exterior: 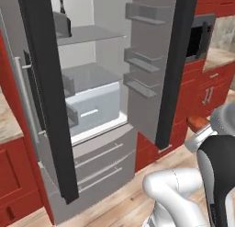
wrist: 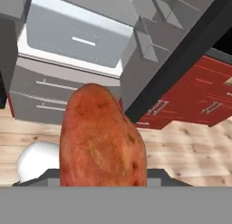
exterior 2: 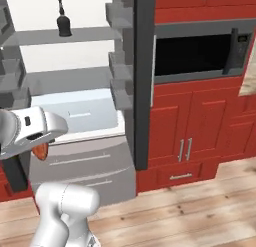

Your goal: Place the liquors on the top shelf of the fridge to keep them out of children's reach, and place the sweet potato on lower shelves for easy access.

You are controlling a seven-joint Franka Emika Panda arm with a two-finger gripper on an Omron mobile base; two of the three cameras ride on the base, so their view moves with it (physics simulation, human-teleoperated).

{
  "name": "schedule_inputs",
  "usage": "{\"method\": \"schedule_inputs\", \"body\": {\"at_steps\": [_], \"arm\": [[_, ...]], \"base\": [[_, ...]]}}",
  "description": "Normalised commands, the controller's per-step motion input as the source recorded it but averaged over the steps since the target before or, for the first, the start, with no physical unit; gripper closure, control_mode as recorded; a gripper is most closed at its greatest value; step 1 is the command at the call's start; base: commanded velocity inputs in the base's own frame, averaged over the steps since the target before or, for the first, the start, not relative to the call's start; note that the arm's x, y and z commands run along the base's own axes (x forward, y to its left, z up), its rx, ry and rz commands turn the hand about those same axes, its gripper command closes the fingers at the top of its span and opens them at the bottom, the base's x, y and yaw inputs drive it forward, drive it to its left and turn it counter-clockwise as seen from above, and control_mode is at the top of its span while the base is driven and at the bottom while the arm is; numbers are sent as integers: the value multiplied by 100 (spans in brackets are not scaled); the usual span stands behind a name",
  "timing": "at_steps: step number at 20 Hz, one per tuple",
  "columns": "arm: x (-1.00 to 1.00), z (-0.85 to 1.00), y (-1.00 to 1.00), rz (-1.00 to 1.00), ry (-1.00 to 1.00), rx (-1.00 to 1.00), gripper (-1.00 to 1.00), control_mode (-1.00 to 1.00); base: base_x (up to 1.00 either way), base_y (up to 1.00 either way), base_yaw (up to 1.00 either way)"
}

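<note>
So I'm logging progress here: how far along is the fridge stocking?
Done: one liquor, the black bottle, stands on the top shelf of the open fridge. In hand: the gripper holds the sweet potato before the fridge. Left: shelving it lower; the second liquor's whereabouts can't be told.

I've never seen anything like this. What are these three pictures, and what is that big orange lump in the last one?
It is a computer-drawn kitchen with a white robot arm on a base that drives. Two pictures come from cameras behind the arm, left and right, looking at the open fridge. The third comes from a camera on the hand itself. The orange lump is a sweet potato, huge because it sits right before that camera, seemingly held; the fingers are hidden. Its tip peeks out under the hand in the right picture. A black bottle stands on the top shelf. The lower shelf is where the potato goes.
</note>
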Motion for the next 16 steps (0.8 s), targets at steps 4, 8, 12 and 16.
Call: {"method": "schedule_inputs", "body": {"at_steps": [4,8,12,16], "arm": [[0,0,0,0,0,0,100,100],[0,0,0,0,0,0,100,100],[0,0,0,0,0,0,100,100],[0,0,0,0,0,0,100,100]], "base": [[57,-3,49],[65,-3,50],[68,-27,46],[52,-56,37]]}}
